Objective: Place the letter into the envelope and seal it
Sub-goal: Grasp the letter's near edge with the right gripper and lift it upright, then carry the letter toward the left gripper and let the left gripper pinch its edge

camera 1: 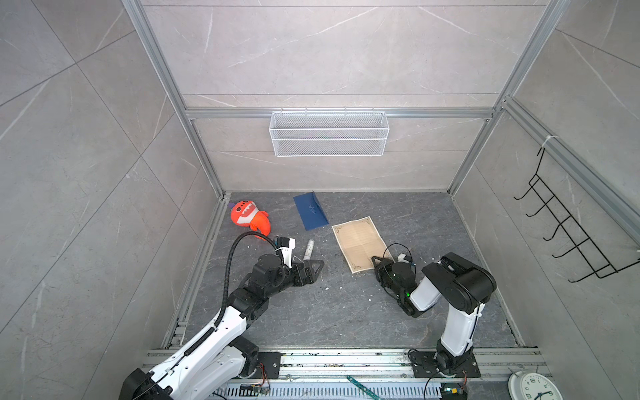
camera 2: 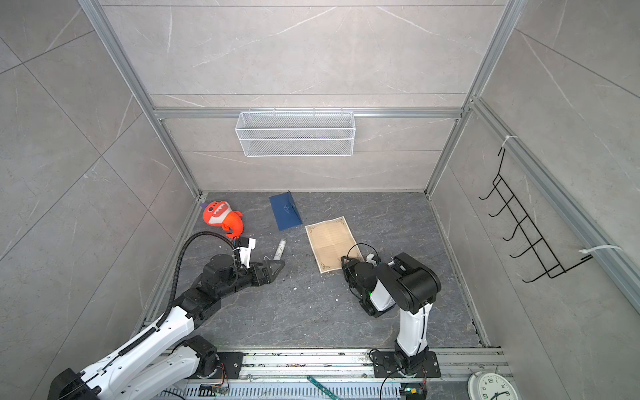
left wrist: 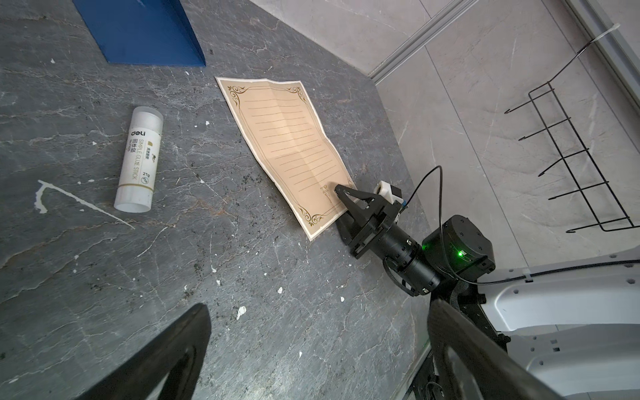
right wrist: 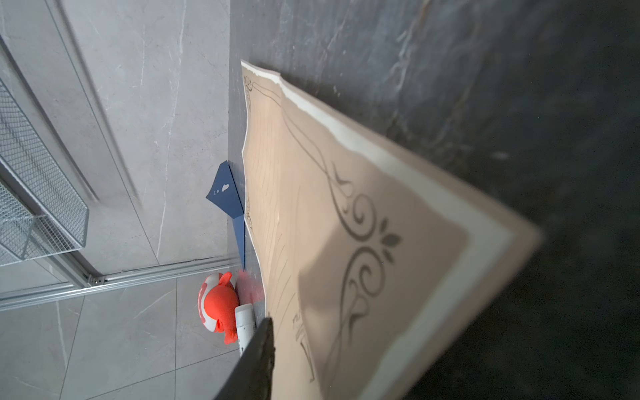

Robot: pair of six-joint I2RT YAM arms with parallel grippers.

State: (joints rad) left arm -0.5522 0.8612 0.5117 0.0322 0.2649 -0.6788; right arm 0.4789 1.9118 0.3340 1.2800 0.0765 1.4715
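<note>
The tan letter (camera 1: pixel 360 242) (camera 2: pixel 332 242) (left wrist: pixel 291 145) lies unfolded on the dark floor, right of centre. My right gripper (camera 1: pixel 375 259) (camera 2: pixel 344 259) (left wrist: pixel 337 206) is at its near right corner, jaws narrowed around the edge. One finger (right wrist: pixel 263 346) rests on top of the letter (right wrist: pixel 346 225); the raised corner hides the other, so I cannot tell whether it pinches. The navy envelope (camera 1: pixel 310 211) (camera 2: pixel 285 211) (left wrist: pixel 138 31) (right wrist: pixel 225 194) lies further back with its flap up. My left gripper (camera 1: pixel 320 268) (camera 2: pixel 281 268) (left wrist: pixel 318 311) hovers open and empty, left of the letter.
A white glue stick (camera 1: pixel 309 250) (left wrist: pixel 140 159) lies just beyond the left gripper. An orange plush toy (camera 1: pixel 247 216) sits at the back left. A wire basket (camera 1: pixel 329 133) hangs on the back wall and a black hook rack (camera 1: pixel 568 228) on the right wall.
</note>
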